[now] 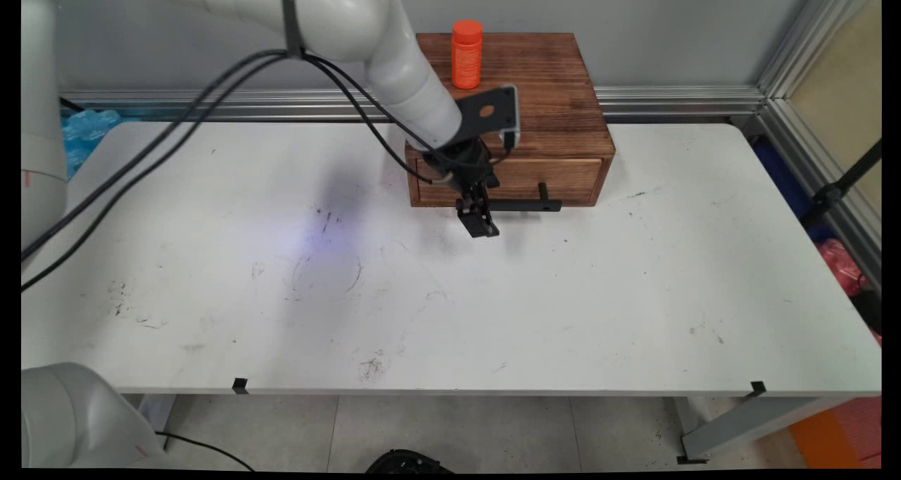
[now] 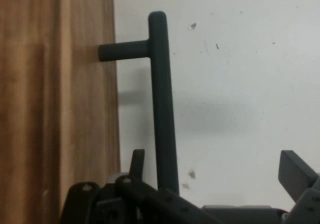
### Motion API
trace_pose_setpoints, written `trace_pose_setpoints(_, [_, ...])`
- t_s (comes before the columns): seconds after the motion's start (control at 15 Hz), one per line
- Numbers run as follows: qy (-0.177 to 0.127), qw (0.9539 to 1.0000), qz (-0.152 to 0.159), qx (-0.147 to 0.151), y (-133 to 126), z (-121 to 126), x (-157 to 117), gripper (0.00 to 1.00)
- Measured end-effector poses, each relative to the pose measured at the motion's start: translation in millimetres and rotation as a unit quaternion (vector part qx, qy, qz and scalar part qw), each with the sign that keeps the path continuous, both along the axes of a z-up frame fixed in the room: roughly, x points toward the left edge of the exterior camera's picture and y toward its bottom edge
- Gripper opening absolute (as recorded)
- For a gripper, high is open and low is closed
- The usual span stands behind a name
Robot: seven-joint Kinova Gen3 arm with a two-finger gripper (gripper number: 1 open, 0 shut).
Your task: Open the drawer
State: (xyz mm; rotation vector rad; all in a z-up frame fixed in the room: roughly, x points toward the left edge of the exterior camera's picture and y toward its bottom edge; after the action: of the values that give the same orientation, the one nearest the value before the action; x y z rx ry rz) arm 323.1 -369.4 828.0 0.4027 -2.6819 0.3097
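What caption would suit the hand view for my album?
Open black gripper straddling the black bar handle of a brown wooden drawer box on the white table.

A wooden drawer box [image 1: 521, 124] is set at the far side of the white table [image 1: 563, 304], near its middle, with its drawer front turned toward the near side. A black bar handle [image 1: 524, 204] is carried on the drawer front [image 2: 55, 114], held off it by a short post. An orange bottle [image 1: 467, 54] with an orange cap is stood upright on top of the box, toward its far left part. Dark scuff marks are scattered over the tabletop.
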Motion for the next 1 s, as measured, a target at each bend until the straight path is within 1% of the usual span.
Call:
trace_pose_setpoints(0.33, [-0.016,0.9998,-0.009,0.011,-10.0,-26.7,-13.9,1.0])
trace_pose_setpoints(0.73, [-0.026,0.9994,-0.011,0.019,-16.6,-45.0,-25.3,1.0])
trace_pose_setpoints(1.0, [-0.026,0.9993,-0.007,0.026,-15.7,-50.9,-31.1,1.0])
